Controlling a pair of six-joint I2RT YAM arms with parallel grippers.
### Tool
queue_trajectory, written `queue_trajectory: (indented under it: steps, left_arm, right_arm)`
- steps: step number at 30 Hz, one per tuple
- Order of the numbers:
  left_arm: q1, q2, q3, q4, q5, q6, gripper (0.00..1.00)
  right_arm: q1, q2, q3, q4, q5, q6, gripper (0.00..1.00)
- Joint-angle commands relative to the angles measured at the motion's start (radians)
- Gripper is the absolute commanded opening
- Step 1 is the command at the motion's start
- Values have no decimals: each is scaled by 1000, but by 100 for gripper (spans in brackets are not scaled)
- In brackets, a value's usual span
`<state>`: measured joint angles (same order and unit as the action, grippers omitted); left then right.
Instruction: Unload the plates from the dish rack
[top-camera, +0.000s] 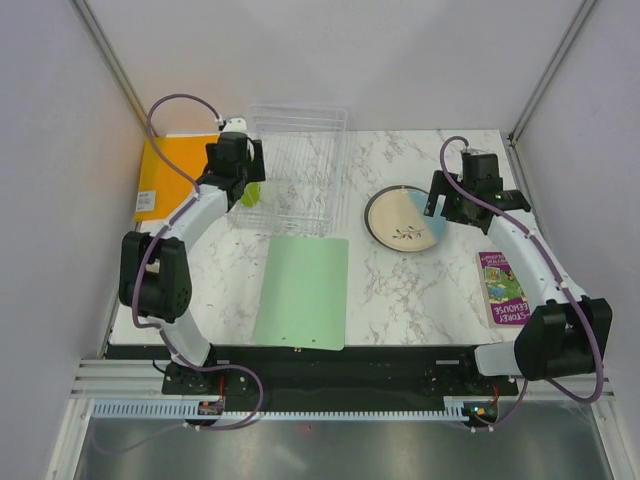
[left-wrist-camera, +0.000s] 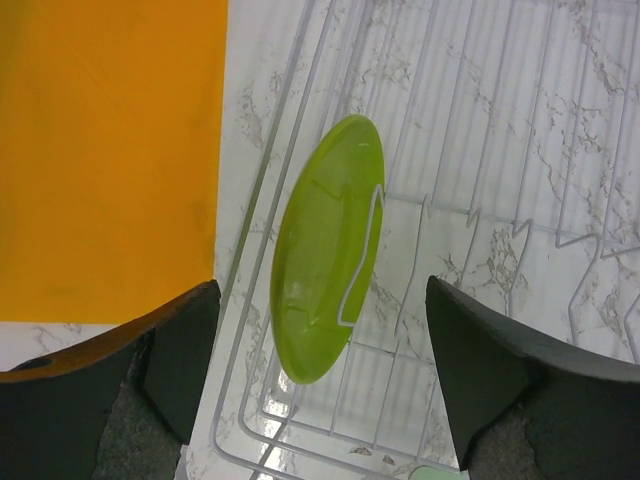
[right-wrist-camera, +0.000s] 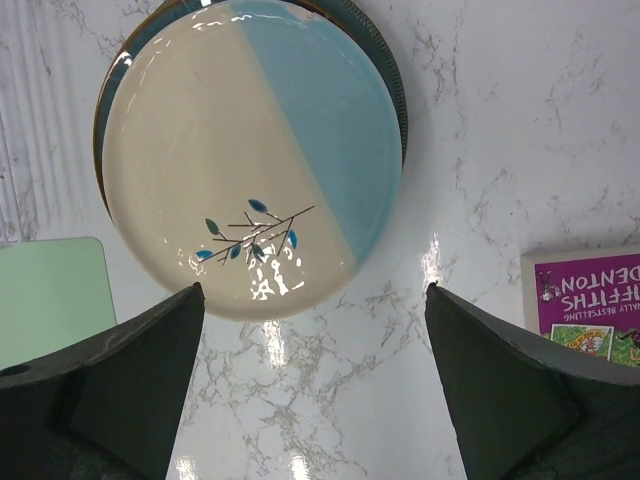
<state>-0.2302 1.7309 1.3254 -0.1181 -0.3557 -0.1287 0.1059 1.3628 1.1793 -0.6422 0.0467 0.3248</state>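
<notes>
A white marble table (top-camera: 420, 290) seen from above, with a robot arm on each side. A clear plastic dish rack (top-camera: 300, 170) sits at the far side, left of centre. One small lime-green plate (left-wrist-camera: 327, 250) stands on edge in the rack's left end, leaning between thin dividers. The left tool (left-wrist-camera: 322, 330) hangs directly over this plate with its jaws wide, one finger on either side, neither touching it and holding nothing.

To the right, well apart from the rack, a stack of plates (top-camera: 405, 218) lies flat on the table. The top plate (right-wrist-camera: 250, 150) is cream and light blue with a small leaf sprig, and a dark teal rim (right-wrist-camera: 390, 60) shows beneath it. The right tool (right-wrist-camera: 312, 310) hovers above the stack's right edge, jaws wide and empty.

A pale-green mat (top-camera: 303, 290) lies near the centre, just near of the rack. An orange sheet (top-camera: 165, 178) lies at far left. A purple book (top-camera: 502, 288) lies at right.
</notes>
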Motion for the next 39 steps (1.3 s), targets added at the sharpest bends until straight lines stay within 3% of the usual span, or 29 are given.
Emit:
queue_trajectory:
  steps: [1, 7, 10, 13, 16, 19, 21, 25, 28, 39]
  left_arm:
    - [9, 47, 57, 31, 18, 17, 88]
    - [11, 78, 75, 28, 17, 11, 84]
    - [11, 90, 80, 21, 15, 6, 76]
    - [11, 94, 83, 18, 8, 3, 65]
    - [11, 98, 84, 17, -2, 6, 45]
    - [11, 102, 90, 11, -12, 11, 43]
    - [11, 104, 100, -6, -17, 12, 36]
    - [12, 114, 109, -20, -25, 12, 14]
    - [11, 125, 127, -38, -32, 11, 4]
    - [6, 102, 175, -83, -72, 4, 2]
  right_arm:
    - [2, 16, -13, 26, -18, -7, 98]
    - [2, 28, -30, 36, -27, -7, 98]
    - [2, 28, -33, 39, -30, -7, 98]
    - [2, 28, -37, 41, -30, -6, 98]
    - [3, 28, -41, 41, -33, -7, 98]
    - [2, 25, -47, 41, -33, -9, 98]
    - [3, 22, -52, 41, -30, -9, 98]
    - [3, 24, -52, 42, -33, -10, 98]
    - [2, 21, -53, 42, -33, -10, 98]
    - [2, 6, -66, 41, -30, -9, 98]
